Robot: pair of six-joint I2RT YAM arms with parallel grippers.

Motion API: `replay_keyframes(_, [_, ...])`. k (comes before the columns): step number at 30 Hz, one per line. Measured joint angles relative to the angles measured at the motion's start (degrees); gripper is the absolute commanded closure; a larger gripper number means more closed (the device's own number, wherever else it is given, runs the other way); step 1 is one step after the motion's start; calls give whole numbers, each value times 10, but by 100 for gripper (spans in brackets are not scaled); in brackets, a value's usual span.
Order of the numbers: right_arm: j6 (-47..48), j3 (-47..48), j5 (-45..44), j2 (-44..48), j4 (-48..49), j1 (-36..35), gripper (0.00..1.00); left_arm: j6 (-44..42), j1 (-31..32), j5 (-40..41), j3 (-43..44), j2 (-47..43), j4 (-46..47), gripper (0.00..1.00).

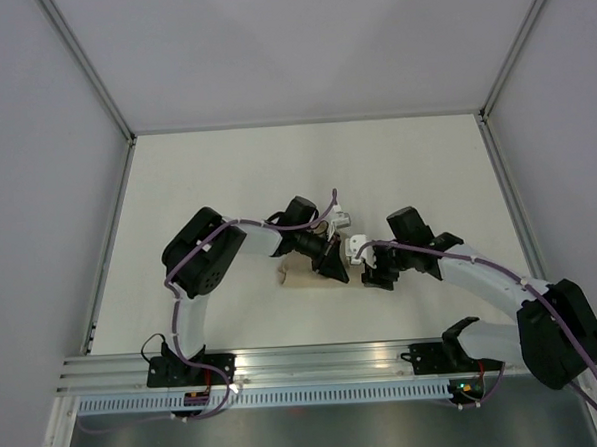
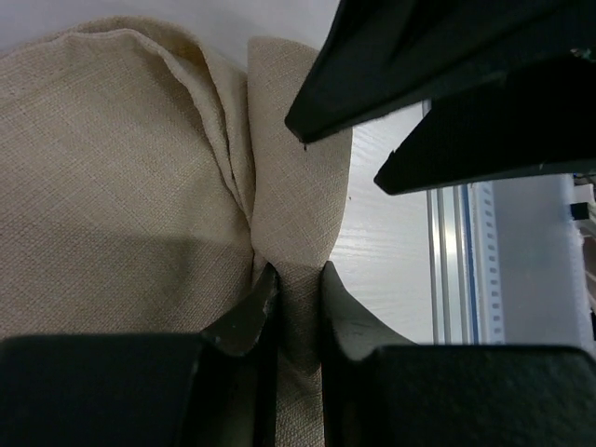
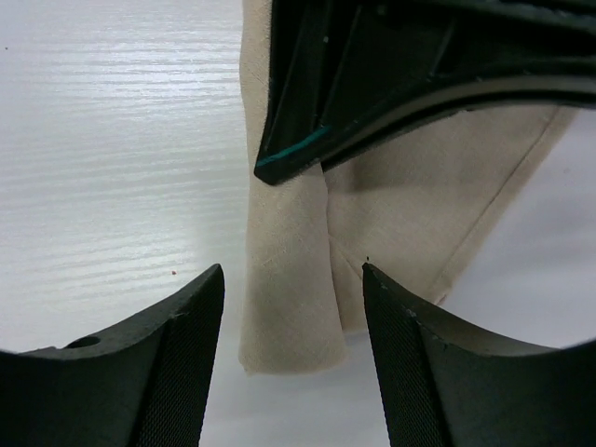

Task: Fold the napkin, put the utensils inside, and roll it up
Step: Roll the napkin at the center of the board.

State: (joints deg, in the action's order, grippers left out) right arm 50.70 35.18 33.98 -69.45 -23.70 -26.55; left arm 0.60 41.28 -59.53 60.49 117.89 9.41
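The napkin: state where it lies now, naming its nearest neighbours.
In the top view the napkin lies centrally on the table, pinched by the left gripper, with the open right gripper just right of it.

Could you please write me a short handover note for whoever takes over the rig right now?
Left gripper: shut on a fold of the napkin.
Right gripper: open, straddling the napkin's free end, not gripping.
Napkin: folded narrow, lying on the table between the arms.
Fork: not in view; whether it is inside, cannot tell.
Left to do: confirm the fork, finish rolling.
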Motion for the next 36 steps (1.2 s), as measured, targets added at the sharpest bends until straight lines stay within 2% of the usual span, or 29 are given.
replay_keyframes(14, [-32,-68,-133,10,136,-148,33,31,-11,-57,30,35,-34,98])
replay_keyframes(22, [-46,-76,-181,-40,186,-181,53,32,-11,-66,30,35,-54,95])
replay_keyframes(23, [-48,-76,-182,-42,188,-181,61,32,-11,-66,30,35,-55,93])
replay_keyframes(26, [-53,-77,-183,-44,188,-185,76,32,-13,-64,30,33,-59,76])
replay_keyframes(30, [-54,-76,-187,-45,191,-186,84,32,-13,-50,30,26,-70,66])
replay_keyframes(36, [-54,-52,-186,-68,173,-186,88,32,-17,-3,25,-6,-101,63])
